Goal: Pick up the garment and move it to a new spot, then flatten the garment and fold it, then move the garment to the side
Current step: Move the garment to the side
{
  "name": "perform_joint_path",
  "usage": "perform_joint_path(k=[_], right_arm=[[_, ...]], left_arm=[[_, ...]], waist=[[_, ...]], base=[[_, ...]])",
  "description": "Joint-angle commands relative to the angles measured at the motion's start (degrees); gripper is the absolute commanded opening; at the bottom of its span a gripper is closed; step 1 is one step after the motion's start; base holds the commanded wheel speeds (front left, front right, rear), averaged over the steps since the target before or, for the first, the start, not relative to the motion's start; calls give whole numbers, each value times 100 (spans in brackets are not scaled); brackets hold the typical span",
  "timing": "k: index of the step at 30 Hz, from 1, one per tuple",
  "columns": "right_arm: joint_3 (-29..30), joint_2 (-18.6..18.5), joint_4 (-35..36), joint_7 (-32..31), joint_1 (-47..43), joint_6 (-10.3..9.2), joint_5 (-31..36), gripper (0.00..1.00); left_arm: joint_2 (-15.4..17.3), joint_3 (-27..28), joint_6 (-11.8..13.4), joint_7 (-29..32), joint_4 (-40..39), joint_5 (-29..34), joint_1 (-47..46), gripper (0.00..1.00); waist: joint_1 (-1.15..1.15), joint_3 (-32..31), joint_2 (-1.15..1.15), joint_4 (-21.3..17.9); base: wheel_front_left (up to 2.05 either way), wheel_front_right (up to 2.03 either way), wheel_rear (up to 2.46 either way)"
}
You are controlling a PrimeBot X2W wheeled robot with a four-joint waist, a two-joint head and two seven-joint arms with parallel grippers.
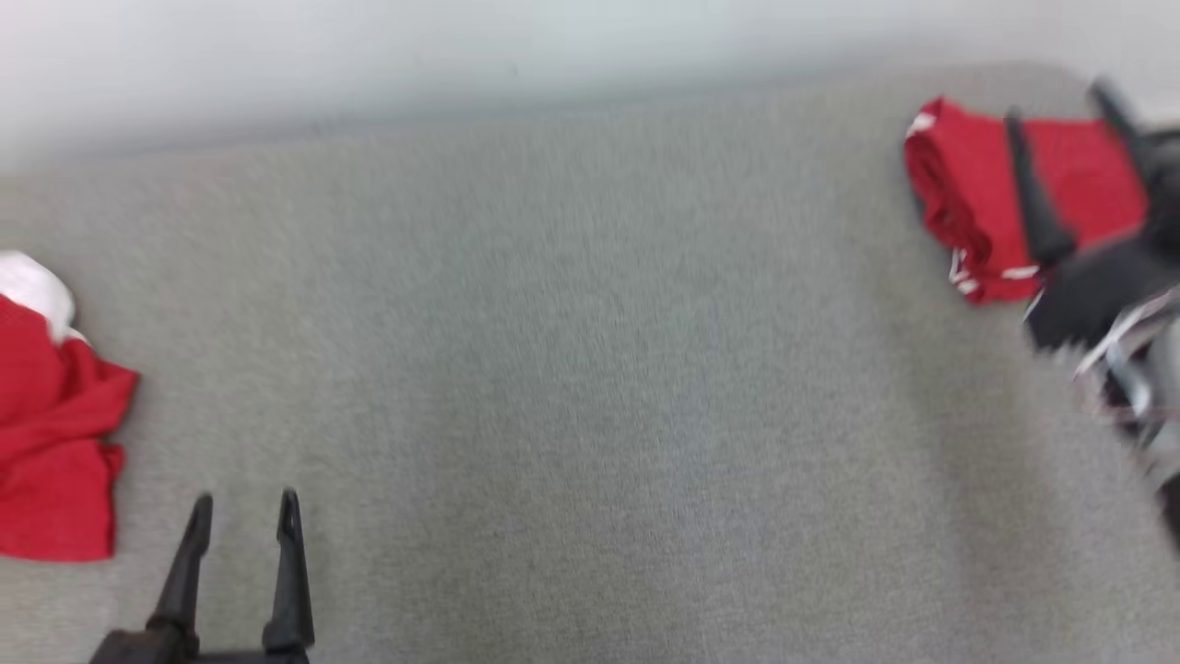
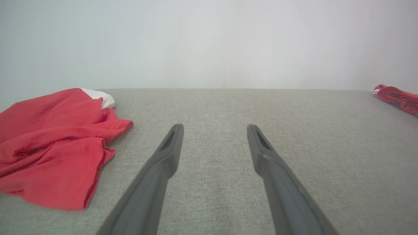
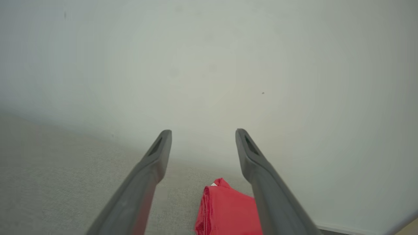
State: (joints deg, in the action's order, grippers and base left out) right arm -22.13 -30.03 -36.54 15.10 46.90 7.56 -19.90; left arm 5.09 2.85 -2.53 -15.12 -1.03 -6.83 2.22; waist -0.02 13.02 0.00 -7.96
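The garment [image 1: 968,184] is red with white trim and lies folded at the far right of the grey table [image 1: 590,369]. My right gripper [image 1: 1060,106] hovers over it, open, with nothing between its fingers. In the right wrist view the folded garment [image 3: 225,209] lies low between the spread fingers of the right gripper [image 3: 203,132], apart from them. My left gripper [image 1: 246,503] stands open and empty near the table's front left. The left wrist view shows the left gripper [image 2: 215,127] open above bare table, with the folded garment [image 2: 396,98] at the far right edge.
A second red garment [image 1: 55,443] with a white part lies crumpled at the table's left edge, just left of my left gripper; it is also in the left wrist view [image 2: 55,147]. A pale wall [image 1: 461,55] runs behind the table's far edge.
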Motion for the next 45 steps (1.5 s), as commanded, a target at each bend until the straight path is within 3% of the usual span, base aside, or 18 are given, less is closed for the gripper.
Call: perform_joint_path(k=[1,10,18,33,45], right_arm=[[78,71,62,5,-239,-11,53,100],[989,923,1115,5,-2494,-11,396,100],[1444,1425,1894,6,-3817,-11,717,100],[2005,2217,2796,5,-5219,-12,1168,100],[2287,2510,2961,5,-5651,-12,1249,100]], left_arm=[[-18,20,-11,0,32,-23,123,100],[-99,-44,-137,0,330,15,373,100],[-109,-16,-199,0,566,58,382,100],[-49,-57,-325,0,777,136,411,100],[-3,-141,-389,0,740,66,415,100]], waist=[[2,-748,0,194],[2,-1398,0,539],[2,-1608,0,788],[2,-1858,0,1125],[2,-1917,0,1149]], base=[[0,0,0],[0,0,0],[0,0,0],[0,0,0],[0,0,0]])
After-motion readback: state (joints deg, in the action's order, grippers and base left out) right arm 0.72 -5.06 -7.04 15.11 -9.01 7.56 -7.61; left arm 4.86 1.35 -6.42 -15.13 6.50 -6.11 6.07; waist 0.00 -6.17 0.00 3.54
